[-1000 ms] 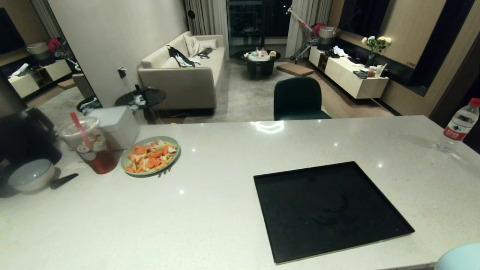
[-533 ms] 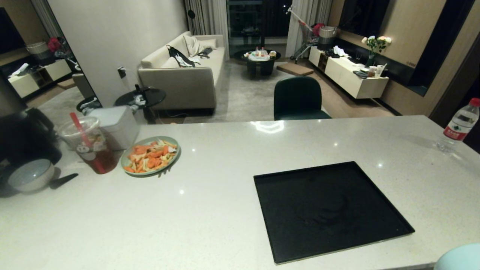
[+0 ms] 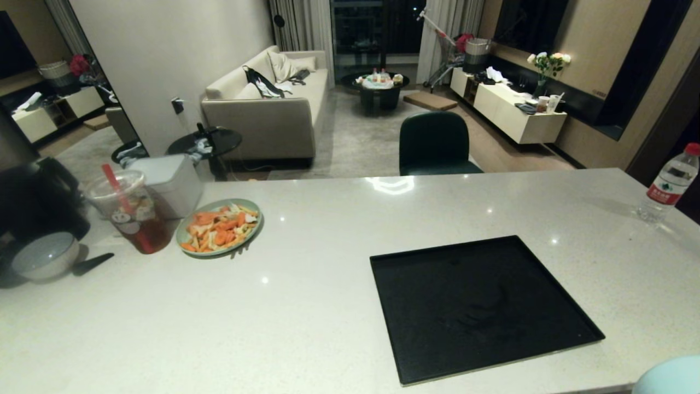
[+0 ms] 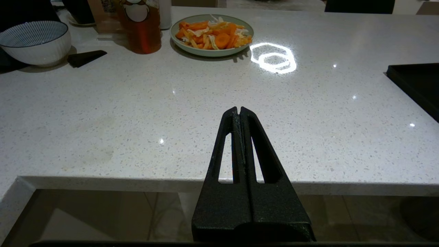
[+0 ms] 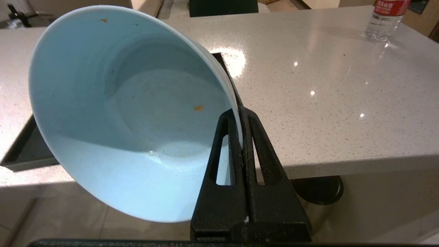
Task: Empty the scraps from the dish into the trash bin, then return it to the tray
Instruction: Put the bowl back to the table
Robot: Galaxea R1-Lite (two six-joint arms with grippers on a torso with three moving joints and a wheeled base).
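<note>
pale blue dish [image 3: 670, 376] cut by head view's corner, tray [image 5: 24, 151] fully visible

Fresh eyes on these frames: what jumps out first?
The small pale blue plastic bowl, tilted and nearly clean, is pinched by its rim in the right end effector off the near edge of the white speckled counter. Next, the large flat black rectangular tray lies bare on the counter's right half. At far left, the flat green plate is heaped with orange carrot pieces and pale yellow strips.
</note>
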